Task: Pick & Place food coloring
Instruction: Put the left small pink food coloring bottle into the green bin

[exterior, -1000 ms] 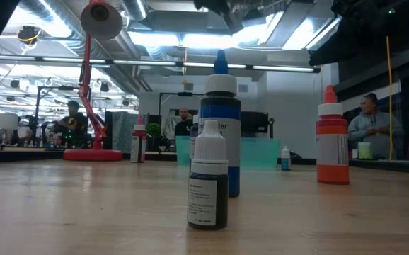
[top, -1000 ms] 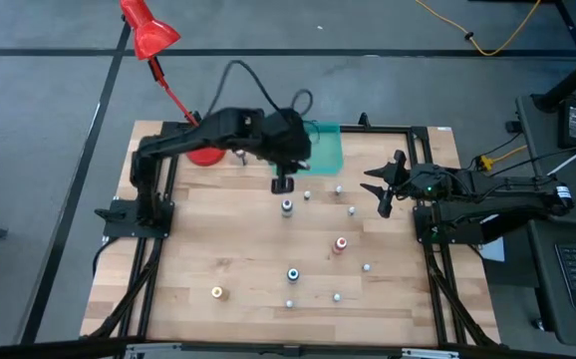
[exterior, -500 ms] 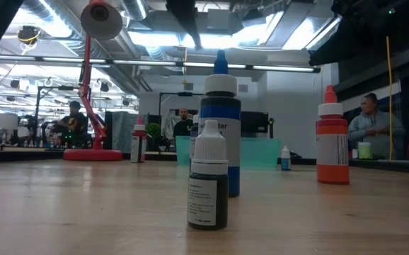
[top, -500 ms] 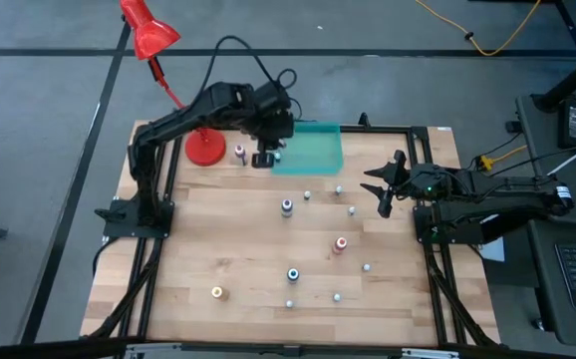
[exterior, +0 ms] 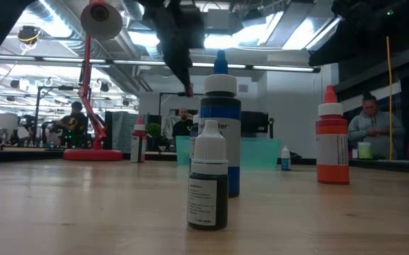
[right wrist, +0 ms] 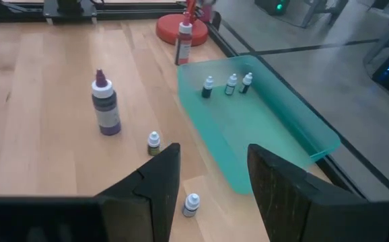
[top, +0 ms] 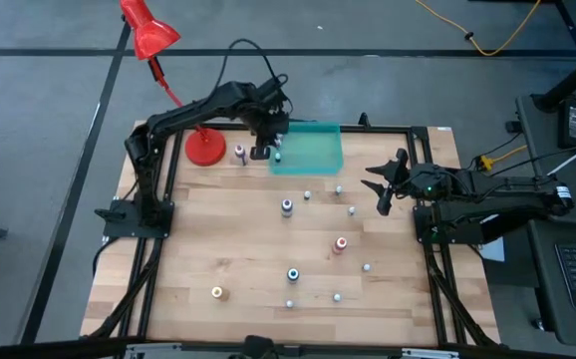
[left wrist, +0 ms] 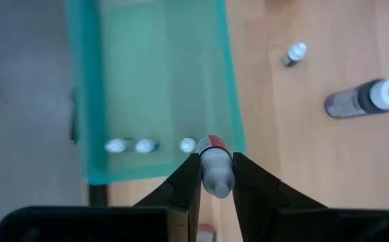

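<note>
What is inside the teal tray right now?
Three tiny white-capped bottles stand in a row inside the teal tray, near one end. The left gripper holds a fourth small bottle above that end. Nothing else shows inside.

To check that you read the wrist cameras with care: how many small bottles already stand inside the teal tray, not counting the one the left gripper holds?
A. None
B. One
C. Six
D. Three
D: the right wrist view shows three small bottles in a row inside the teal tray, and the left wrist view shows the same three beyond the bottle clamped in the left gripper.
</note>
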Controlling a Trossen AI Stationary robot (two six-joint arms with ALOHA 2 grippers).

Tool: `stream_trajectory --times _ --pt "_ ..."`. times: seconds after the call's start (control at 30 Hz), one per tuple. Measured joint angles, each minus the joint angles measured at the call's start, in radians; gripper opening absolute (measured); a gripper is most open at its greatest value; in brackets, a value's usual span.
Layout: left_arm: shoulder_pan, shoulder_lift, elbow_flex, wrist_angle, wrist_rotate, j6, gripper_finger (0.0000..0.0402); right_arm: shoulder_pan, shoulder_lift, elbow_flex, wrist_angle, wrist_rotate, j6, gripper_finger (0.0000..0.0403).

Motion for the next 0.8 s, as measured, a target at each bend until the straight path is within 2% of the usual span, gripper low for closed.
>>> stream_trajectory --times 0.3,0.5,0.8 --pt "-0.001 0.007 -0.142 0.18 0.007 0.038 0.0064 0.0 0.0 0.0 0.0 0.003 -0.018 0.0175" --pt "0.0 0.061 -0.146 0.241 0.01 0.052 0.0064 0.0 0.0 0.0 0.0 0.004 -0.08 0.0175" --pt "0.007 0.142 -0.139 0.245 0.006 0.087 0.0064 0.0 0.0 0.0 0.0 0.004 -0.076 0.0175"
